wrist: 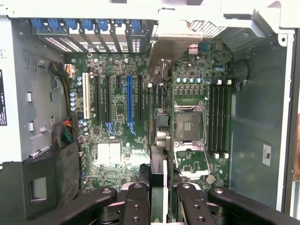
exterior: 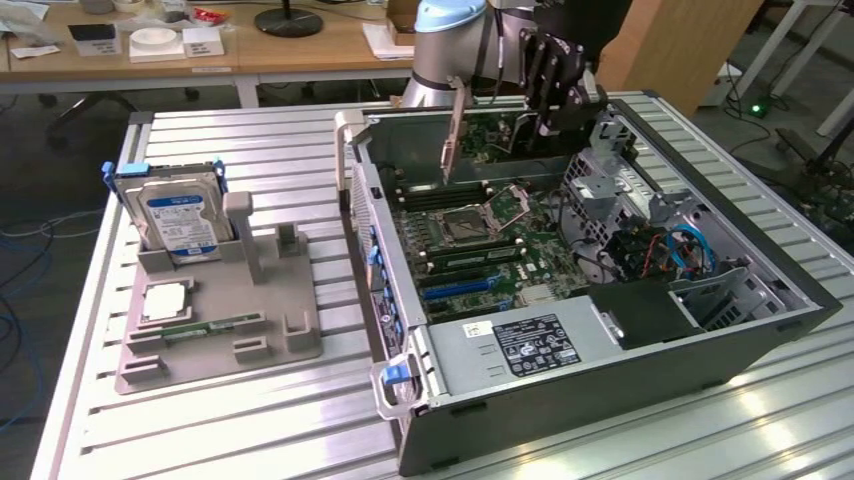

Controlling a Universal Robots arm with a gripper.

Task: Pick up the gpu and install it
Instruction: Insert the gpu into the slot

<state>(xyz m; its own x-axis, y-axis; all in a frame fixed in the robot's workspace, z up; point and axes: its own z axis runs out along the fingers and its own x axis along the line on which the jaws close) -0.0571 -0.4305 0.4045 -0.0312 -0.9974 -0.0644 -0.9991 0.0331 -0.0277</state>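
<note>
The gpu (exterior: 497,142), a thin dark card with a silvery bracket strip (exterior: 457,128) along one end, hangs on edge above the open computer case (exterior: 601,395). My gripper (exterior: 545,118) is shut on its upper edge. In the wrist view the gpu (wrist: 159,140) runs edge-on from between my fingers (wrist: 137,204) toward its bracket (wrist: 174,44). Below it lies the motherboard (wrist: 117,154), where the card sits beside the blue expansion slot (wrist: 130,101) and close to the CPU socket (wrist: 190,124). It is held clear of the board.
A grey holder tray (exterior: 267,345) at the exterior view's left carries a hard drive (exterior: 180,215), a memory stick (exterior: 214,327) and a CPU chip (exterior: 163,300). Inside the case are the power supply (exterior: 534,345), a drive cage with blue cables (exterior: 667,245) and bundled wires (wrist: 65,133).
</note>
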